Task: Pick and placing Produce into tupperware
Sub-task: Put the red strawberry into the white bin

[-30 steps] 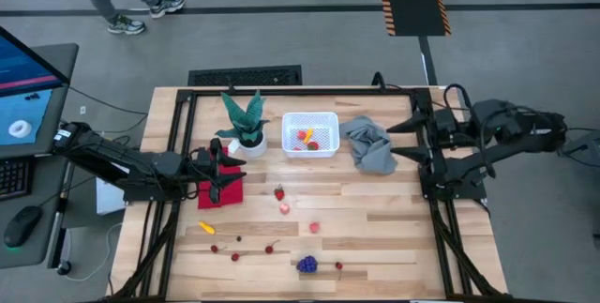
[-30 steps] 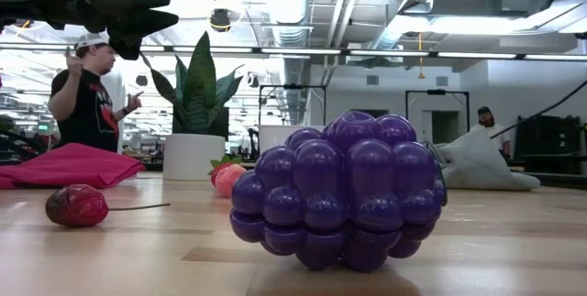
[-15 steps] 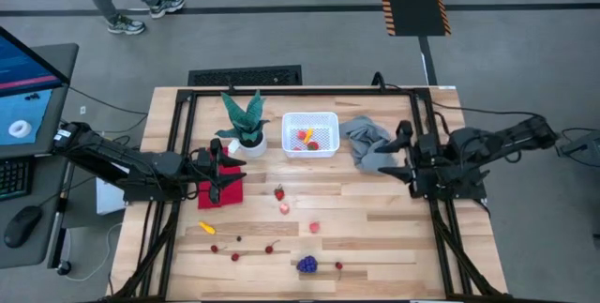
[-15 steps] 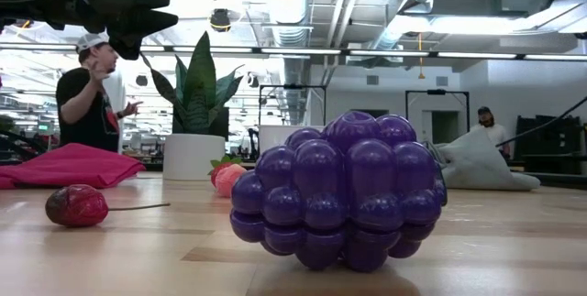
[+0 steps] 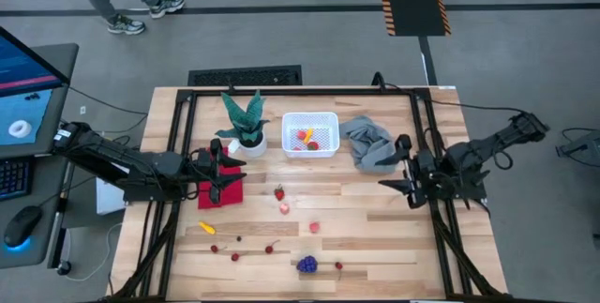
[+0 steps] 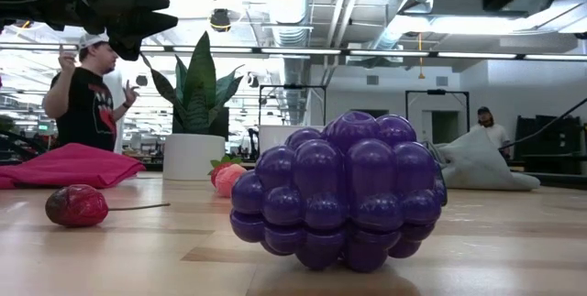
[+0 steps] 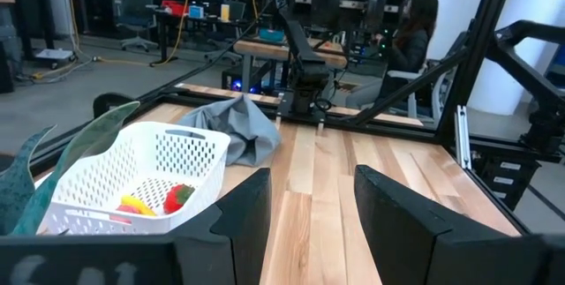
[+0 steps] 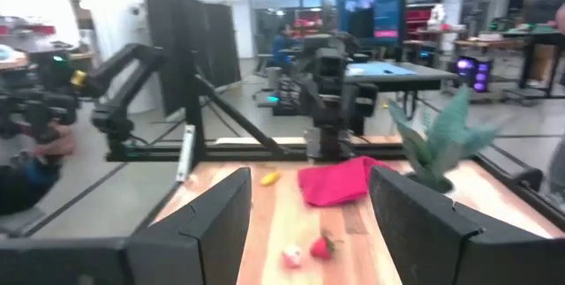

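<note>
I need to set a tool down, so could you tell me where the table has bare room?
Bare wood lies between the grey cloth, the right gripper and the grapes. The back edge by the plant and bin is crowded; cherries scatter the front left.

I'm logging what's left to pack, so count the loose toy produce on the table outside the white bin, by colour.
Yellow piece: 1
Red strawberry: 1
Pink pieces: 2
Dark red cherries: 4, as far as the high view shows
Purple grape bunch: 1
Small dark piece: 1
Total: 10
</note>
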